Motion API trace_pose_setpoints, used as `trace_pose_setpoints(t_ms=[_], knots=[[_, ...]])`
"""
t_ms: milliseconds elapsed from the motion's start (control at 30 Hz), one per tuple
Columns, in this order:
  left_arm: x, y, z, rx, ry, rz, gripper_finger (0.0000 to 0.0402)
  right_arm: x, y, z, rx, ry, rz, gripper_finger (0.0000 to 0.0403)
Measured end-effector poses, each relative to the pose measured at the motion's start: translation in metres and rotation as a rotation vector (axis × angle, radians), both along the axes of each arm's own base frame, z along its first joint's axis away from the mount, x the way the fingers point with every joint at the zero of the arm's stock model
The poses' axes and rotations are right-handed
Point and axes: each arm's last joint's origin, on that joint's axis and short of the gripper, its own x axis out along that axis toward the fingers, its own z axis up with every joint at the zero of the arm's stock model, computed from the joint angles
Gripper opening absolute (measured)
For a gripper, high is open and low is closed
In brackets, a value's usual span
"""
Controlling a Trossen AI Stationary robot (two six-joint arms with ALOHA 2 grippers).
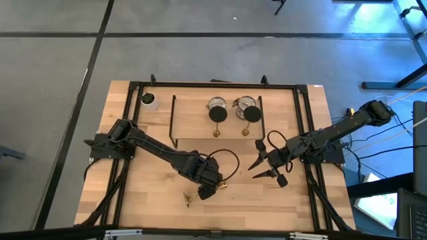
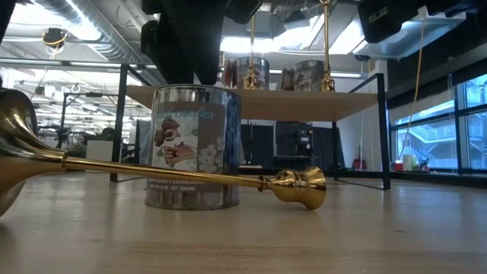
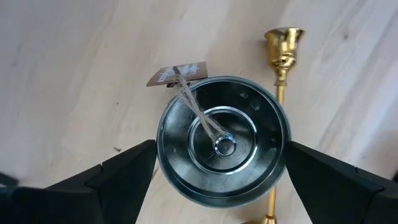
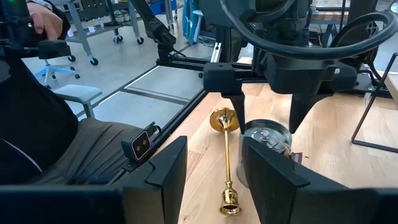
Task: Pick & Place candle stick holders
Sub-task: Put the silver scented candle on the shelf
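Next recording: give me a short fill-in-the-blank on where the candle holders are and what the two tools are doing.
1. The left tool straddles a silvery round ____ on the table, fingers open on either side.
2. Beside that, a brass candlestick is ____ on the table.
3. On the raised wooden shelf stand ____ brass candlesticks.
4. The right tool holds ____.

Missing words: tin; lying on its side; two; nothing
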Motion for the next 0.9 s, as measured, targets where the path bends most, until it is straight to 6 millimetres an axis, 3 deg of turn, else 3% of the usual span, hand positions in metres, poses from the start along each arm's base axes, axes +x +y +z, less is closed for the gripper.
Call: trace_pose_setpoints(t_ms=[267,900], knots=[[0.005,-0.004,0.002,-0.036,-0.050,-0.039,0.0350,0.000,0.000,0.000,0.000,0.000,0.000,0.0156],[-0.005,-0.026,0.002,0.043,-0.069,-0.146,0.0350,0.000,0.000,0.000,0.000,0.001,0.000,0.0156]])
